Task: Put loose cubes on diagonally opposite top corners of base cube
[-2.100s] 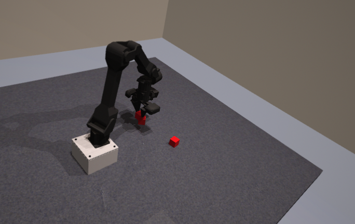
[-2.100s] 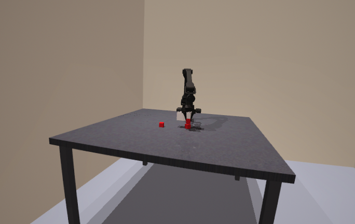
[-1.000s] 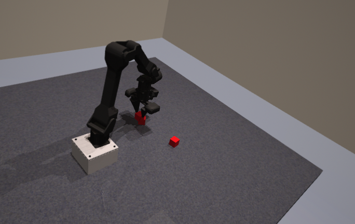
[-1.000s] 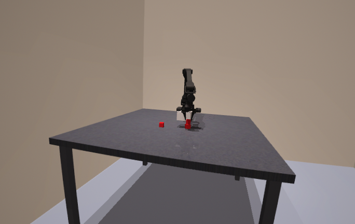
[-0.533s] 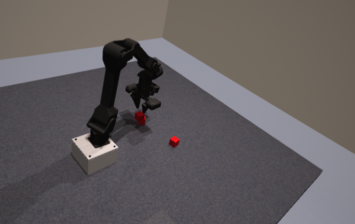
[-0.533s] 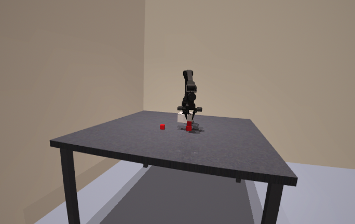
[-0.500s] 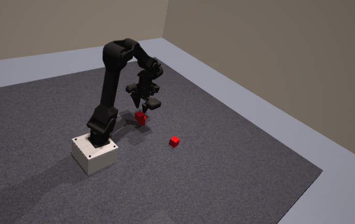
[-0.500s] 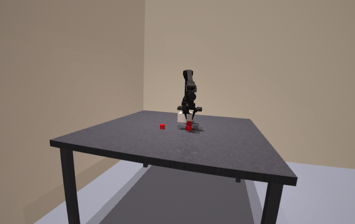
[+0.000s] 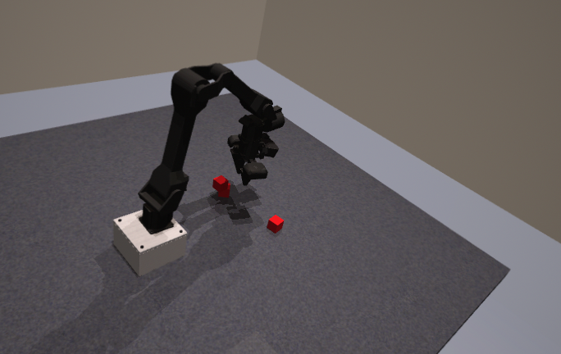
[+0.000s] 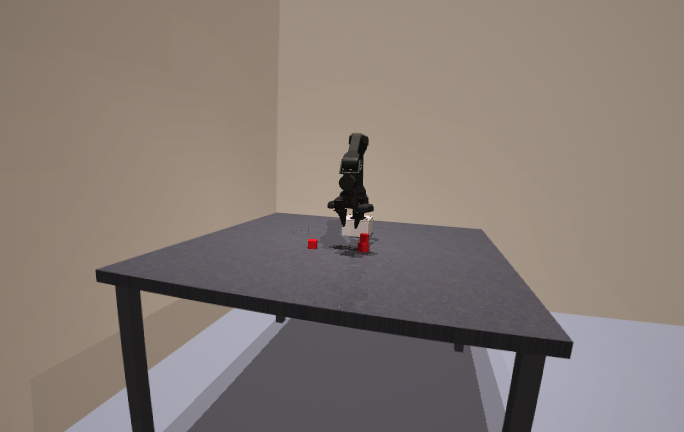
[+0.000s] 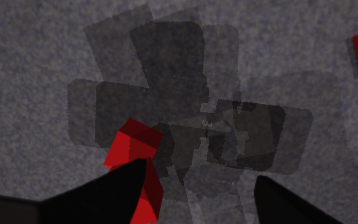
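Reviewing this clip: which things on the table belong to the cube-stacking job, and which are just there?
Part of the job:
- base cube
- placed cube, sitting on the base cube
- loose cube, alone on the table
- gripper, open, holding nothing

Just there:
- arm's white mounting block
- table

High corner view, distant table-level view, downward wrist close-up.
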Robot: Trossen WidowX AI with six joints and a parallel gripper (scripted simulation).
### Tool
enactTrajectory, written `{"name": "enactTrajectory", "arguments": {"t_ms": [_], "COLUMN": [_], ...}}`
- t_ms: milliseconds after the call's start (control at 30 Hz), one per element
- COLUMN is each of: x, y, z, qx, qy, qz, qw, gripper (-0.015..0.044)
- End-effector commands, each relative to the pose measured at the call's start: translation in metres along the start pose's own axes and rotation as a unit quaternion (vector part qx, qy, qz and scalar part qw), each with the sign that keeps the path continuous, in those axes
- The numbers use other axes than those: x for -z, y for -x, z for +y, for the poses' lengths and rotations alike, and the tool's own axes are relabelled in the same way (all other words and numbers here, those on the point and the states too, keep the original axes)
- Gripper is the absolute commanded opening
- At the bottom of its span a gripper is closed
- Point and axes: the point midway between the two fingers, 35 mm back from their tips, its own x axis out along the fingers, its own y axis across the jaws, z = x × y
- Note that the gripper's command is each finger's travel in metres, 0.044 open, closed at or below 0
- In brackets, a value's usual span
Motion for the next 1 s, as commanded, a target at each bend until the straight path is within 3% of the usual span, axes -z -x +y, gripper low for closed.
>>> {"name": "enactTrajectory", "arguments": {"t_ms": [0,300,633,867,967], "x": [-0.016,-0.048,-0.072,-0.074,-0.076], "y": [0.006,0.02,0.036,0.036,0.012], "z": [-0.017,-0.064,-0.12,-0.128,-0.129], "qx": [0.0,0.003,0.006,0.006,0.006], "qy": [-0.085,-0.281,-0.477,-0.503,-0.503], "qz": [0.0,-0.007,-0.017,-0.019,-0.019], "qw": [0.996,0.96,0.879,0.864,0.864], "gripper": [0.0265,0.0265,0.0265,0.0265,0.0265]}}
